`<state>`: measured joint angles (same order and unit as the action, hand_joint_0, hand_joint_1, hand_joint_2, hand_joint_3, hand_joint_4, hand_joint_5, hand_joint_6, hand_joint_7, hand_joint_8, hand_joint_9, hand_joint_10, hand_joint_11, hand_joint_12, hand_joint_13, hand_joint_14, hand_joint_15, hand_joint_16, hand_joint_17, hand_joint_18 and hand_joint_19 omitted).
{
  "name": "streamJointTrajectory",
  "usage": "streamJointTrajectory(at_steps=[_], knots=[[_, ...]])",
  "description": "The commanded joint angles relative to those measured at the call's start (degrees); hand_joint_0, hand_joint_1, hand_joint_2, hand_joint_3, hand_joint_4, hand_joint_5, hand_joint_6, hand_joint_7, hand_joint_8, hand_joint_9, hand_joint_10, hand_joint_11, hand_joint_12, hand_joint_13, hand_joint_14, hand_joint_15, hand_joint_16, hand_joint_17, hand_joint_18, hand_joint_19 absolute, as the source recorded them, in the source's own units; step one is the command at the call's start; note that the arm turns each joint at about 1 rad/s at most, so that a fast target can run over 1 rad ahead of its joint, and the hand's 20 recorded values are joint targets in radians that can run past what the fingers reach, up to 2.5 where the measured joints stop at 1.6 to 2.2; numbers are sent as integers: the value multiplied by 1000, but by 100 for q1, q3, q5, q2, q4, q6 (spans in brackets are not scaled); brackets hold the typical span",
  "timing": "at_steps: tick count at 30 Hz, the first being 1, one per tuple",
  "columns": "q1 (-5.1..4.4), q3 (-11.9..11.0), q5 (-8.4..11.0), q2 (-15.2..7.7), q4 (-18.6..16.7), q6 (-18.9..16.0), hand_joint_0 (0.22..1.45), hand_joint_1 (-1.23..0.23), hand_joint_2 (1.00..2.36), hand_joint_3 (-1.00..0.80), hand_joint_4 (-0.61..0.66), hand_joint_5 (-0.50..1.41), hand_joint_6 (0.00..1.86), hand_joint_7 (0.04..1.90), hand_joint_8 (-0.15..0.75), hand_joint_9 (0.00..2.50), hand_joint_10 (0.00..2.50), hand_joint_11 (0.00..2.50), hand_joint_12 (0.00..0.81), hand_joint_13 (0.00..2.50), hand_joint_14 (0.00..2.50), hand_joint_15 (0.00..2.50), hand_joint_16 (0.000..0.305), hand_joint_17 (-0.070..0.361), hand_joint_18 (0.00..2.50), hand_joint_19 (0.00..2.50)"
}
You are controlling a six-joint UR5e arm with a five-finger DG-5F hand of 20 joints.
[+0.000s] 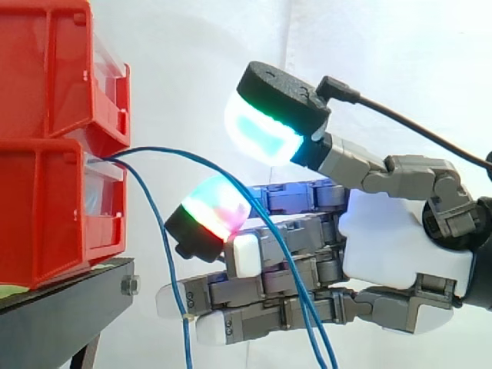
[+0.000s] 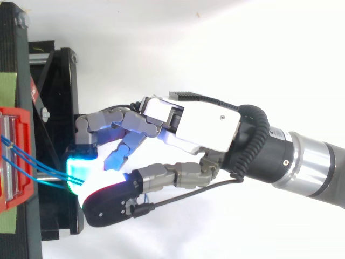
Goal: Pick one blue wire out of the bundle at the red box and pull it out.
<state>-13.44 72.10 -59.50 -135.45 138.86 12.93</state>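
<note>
Side view: hand (image 1: 400,246) open, thumb and fingers (image 1: 254,288) spread, pinching nothing; two blue wires (image 1: 185,342) droop from the lower red bin's (image 1: 46,207) front edge, one crossing the fingers. Risk: closing could trap both wires, or miss.

Red bins (image 1: 54,177), blue wires (image 1: 185,342), black stand (image 1: 69,296), white curtain (image 1: 384,46), grey-and-white robot hand (image 1: 400,250) — pads (image 1: 261,132) cyan, green, red

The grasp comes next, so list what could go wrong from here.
The two blue wires leave the red box side by side, so the hand might close on both. One wire crosses in front of the open fingers, not clearly between the pads, so a pinch may miss.
</note>
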Motion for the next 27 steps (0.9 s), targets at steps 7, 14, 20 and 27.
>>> streamJointTrajectory(at_steps=[7, 14, 20, 27], knots=[[-1, -3, 9, 1, 0, -1, 580, -813, 1004, -443, 126, -91, 800, 1300, 222, 1145, 27, 728, 328, 638, 17, 356, 49, 110, 496, 339], [-1, -3, 0, 1, 0, -10, 599, -850, 1015, -262, 28, -120, 816, 1238, 205, 1085, 27, 718, 324, 626, 15, 350, 49, 109, 502, 339], [-1, -3, 0, 1, 0, -45, 583, -732, 1015, -264, 155, -30, 504, 1343, 146, 1084, 18, 472, 304, 607, 14, 319, 47, 107, 472, 356], [8, -3, 9, 1, 0, -45, 612, -714, 1013, -304, 190, -38, 505, 1172, 159, 1091, 19, 491, 303, 609, 15, 317, 47, 105, 468, 366]])
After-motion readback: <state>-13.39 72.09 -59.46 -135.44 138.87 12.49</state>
